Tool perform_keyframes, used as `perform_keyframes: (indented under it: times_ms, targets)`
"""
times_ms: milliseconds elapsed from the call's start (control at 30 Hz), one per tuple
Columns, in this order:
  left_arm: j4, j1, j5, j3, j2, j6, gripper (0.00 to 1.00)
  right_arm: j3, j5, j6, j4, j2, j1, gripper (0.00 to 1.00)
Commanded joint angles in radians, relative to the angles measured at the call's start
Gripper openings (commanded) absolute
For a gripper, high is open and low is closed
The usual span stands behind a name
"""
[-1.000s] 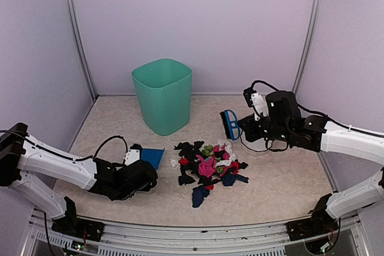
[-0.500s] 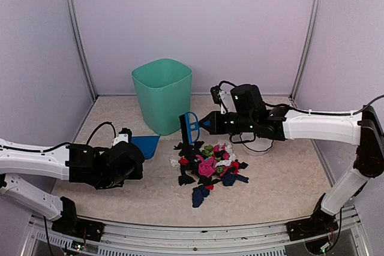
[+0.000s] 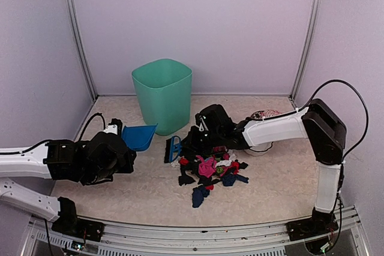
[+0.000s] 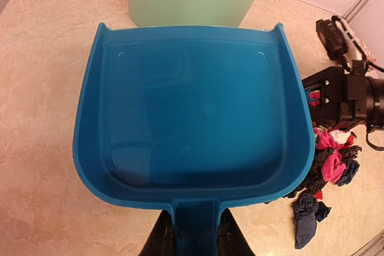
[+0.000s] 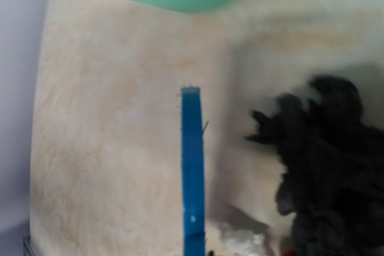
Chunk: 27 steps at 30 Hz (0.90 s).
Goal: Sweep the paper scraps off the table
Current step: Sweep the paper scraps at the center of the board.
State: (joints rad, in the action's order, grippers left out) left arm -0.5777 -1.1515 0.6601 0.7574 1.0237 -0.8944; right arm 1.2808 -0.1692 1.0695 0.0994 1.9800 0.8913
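Observation:
The paper scraps lie in one heap of black, pink, red, white and dark blue bits in the middle of the table. They also show at the right edge of the left wrist view, paper scraps, and as blurred black scraps in the right wrist view. My left gripper is shut on the handle of a blue dustpan, held left of the heap and apart from it. The pan is empty. My right gripper is shut on a blue brush, seen edge-on as brush, at the heap's left edge.
A green bin stands behind the dustpan and brush, its wall close to both. A clear bowl's rim shows under the right forearm. Purple walls close in the table on three sides. A metal rim runs along the front.
The right arm has swung left across the heap, taking the brush from the heap's right side to its left edge. The left arm raised the dustpan.

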Motion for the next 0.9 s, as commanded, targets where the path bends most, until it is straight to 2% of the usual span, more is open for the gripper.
perform_keyframes:
  times_ms: [0,233,500,633,867]
  targets:
    - [-0.016,0.001,-0.007,-0.006,-0.039,0.040,0.00,0.034,-0.007,0.153,-0.009,0.050,0.011,0.00]
    - [0.007,0.004,-0.032,-0.041,-0.083,0.060,0.00,-0.035,0.092,0.200,-0.132,-0.005,0.008,0.00]
    - [0.031,0.004,-0.051,-0.045,-0.047,0.089,0.00,-0.225,0.200,0.194,-0.203,-0.200,-0.022,0.00]
    - [0.056,0.006,-0.071,-0.038,-0.015,0.101,0.00,-0.254,0.212,0.116,-0.218,-0.292,-0.027,0.00]
    - [0.068,0.007,-0.091,-0.012,0.041,0.108,0.00,-0.264,0.090,-0.119,-0.174,-0.445,-0.025,0.00]
